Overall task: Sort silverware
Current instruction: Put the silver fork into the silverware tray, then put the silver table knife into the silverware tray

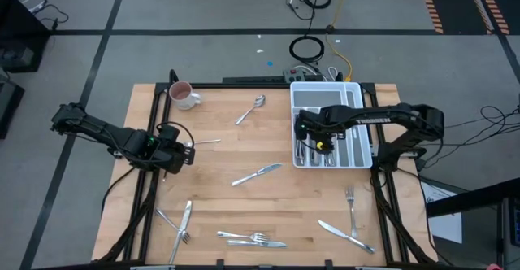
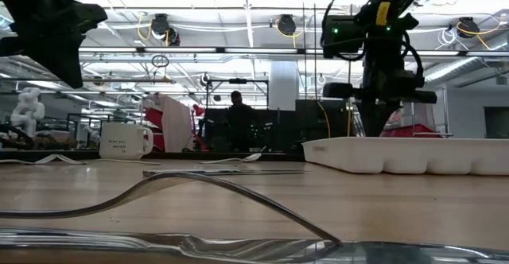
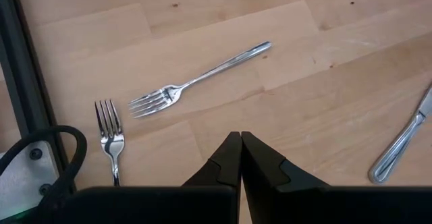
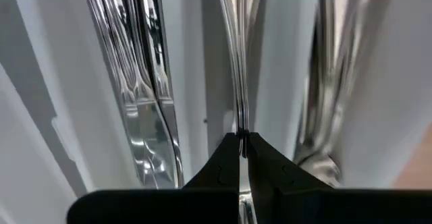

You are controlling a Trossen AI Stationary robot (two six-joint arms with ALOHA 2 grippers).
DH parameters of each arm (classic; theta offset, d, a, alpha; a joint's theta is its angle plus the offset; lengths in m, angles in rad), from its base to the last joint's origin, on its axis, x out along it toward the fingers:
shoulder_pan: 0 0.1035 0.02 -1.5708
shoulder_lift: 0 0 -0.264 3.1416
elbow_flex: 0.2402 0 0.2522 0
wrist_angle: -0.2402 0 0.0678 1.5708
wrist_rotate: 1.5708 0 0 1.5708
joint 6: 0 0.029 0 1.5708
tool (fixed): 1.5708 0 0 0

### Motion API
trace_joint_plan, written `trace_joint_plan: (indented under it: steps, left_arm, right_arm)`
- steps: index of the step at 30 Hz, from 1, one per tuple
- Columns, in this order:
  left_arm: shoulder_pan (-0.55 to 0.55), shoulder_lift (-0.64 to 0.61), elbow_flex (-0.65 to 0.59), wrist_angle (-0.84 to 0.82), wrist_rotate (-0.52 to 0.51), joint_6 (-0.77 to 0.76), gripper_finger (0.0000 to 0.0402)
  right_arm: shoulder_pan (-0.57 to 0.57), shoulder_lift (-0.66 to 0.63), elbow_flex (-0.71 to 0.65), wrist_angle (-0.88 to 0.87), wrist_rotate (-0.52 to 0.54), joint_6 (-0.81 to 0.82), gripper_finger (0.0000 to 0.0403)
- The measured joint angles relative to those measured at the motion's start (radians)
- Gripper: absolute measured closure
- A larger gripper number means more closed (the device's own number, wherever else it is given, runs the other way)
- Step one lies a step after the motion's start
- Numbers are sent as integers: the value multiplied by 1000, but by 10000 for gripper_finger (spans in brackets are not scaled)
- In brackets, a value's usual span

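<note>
Silverware (image 1: 257, 173) scattered, wooden table (image 1: 244, 205), grey floor (image 1: 162, 10)

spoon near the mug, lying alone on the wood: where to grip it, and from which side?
Probably the handle, around its middle, coming straight down from above. The spoon lies flat and slanted, bowl toward the far edge, with bare table on both sides of the handle. Set the fingers across the handle; it is slim and straight, while the rounded bowl would likely slip. The mug stands clear of it.
</note>
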State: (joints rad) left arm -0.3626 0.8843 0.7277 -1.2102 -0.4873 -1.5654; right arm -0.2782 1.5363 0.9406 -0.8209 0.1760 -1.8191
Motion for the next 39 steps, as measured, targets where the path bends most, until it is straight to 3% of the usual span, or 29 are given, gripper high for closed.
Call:
trace_joint_plan:
  steps: [6, 10, 18, 22, 27, 33, 39]
  left_arm:
    - [0, 0, 0, -1, 3, 0, 388]
    - [0, 0, 0, 14, 31, 29, 388]
    - [0, 0, 0, 210, 198, 294, 388]
    - [-2, 0, 0, 290, 359, 342, 388]
    - [-74, 12, 7, 375, 434, 177, 388]
    - [-224, 100, 16, 390, 381, -274, 388]
    - [-378, 224, 16, 513, 419, -415, 388]
  right_arm:
    - [-15, 0, 0, 6, -37, 38, 402]
    - [-18, 0, 0, 9, -53, 132, 378]
    - [-20, -1, 0, 10, -51, 283, 291]
    - [-20, -17, 6, 11, -43, 385, 255]
    - [-25, -46, 61, 21, -41, 559, 231]
    - [-25, -57, 159, 51, -40, 814, 227]
    - [26, -56, 232, 153, -125, 1026, 227]
